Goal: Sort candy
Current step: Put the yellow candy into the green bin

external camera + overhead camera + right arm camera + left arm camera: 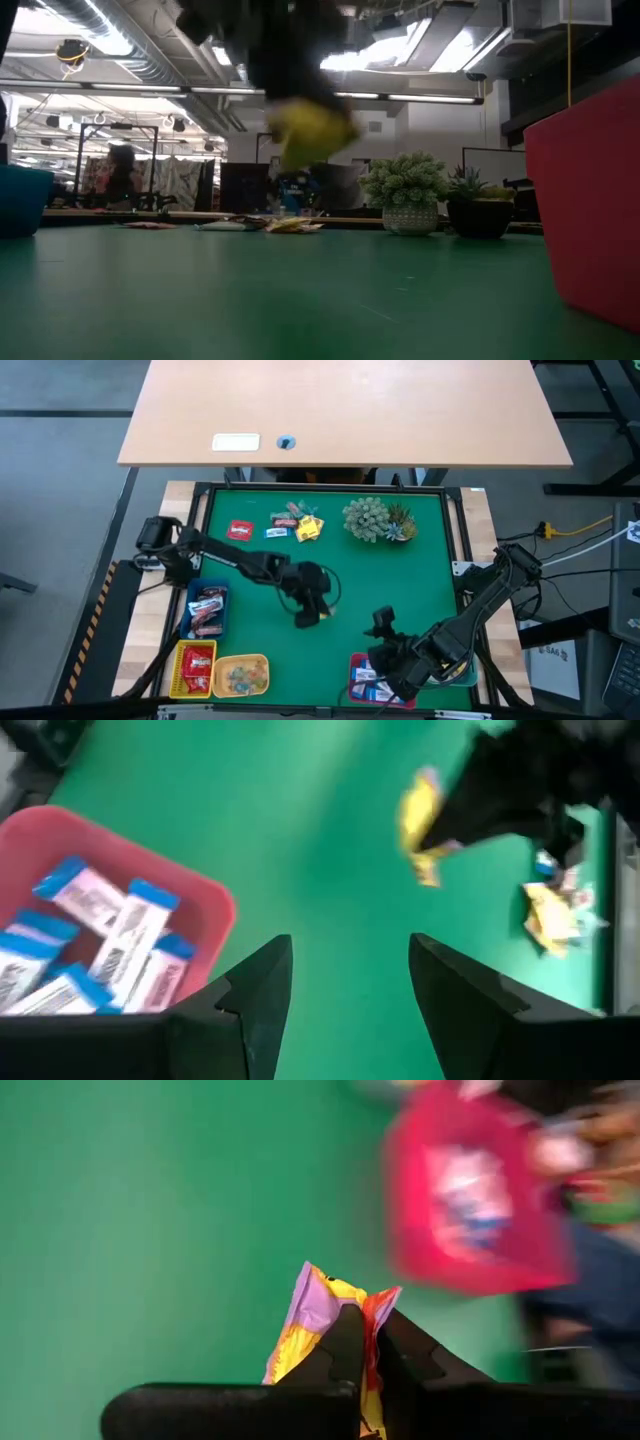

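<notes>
You're mid-carry: the left gripper [309,616] hangs over the middle of the green mat [420,575], fingers pinched together on a yellow candy [318,1318], so next you likely swing it to the right gripper at front right. The right gripper [340,982] waits beside the red tray [205,895], fingers apart, holding nothing.

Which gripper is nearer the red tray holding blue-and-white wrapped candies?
Right. The right gripper hovers beside the red tray; the left gripper is mid-table, farther off.
</notes>
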You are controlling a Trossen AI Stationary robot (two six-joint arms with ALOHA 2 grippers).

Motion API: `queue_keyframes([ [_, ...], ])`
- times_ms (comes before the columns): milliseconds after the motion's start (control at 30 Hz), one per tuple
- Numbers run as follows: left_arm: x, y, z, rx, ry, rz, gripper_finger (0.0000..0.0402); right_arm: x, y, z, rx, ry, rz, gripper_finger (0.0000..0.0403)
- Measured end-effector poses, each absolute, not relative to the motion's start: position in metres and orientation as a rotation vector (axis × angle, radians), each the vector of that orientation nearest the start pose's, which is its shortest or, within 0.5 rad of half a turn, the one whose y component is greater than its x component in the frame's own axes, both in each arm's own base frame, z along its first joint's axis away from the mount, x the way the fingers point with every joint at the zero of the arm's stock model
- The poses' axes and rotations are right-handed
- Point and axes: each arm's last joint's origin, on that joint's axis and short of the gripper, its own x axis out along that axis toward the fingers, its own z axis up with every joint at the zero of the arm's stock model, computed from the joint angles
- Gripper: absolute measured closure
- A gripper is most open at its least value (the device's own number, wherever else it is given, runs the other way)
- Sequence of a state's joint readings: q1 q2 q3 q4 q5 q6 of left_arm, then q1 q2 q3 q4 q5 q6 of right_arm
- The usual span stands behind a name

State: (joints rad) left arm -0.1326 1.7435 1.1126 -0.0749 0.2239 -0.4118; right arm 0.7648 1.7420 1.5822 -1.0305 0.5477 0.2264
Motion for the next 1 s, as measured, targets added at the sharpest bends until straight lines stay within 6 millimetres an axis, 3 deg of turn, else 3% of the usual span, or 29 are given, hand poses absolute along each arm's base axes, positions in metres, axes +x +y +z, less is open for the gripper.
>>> queue_keyframes([
  [167,0.372,-0.094,0.225,-0.400,0.559,-0.373,0.0400,0.266,0.233,0.299,-0.525,0.915,0.066,0.0201],
  [367,0.371,-0.120,0.239,-0.387,0.421,-0.463,0.0400,0.276,0.241,0.307,-0.565,0.782,0.127,0.0201],
  [633,0.367,-0.134,0.241,-0.375,0.390,-0.462,0.0400,0.289,0.243,0.315,-0.661,0.652,0.166,0.0201],
  [1000,0.363,-0.148,0.245,-0.286,0.335,-0.497,0.0400,0.304,0.227,0.314,-0.597,0.693,0.227,0.0207],
])
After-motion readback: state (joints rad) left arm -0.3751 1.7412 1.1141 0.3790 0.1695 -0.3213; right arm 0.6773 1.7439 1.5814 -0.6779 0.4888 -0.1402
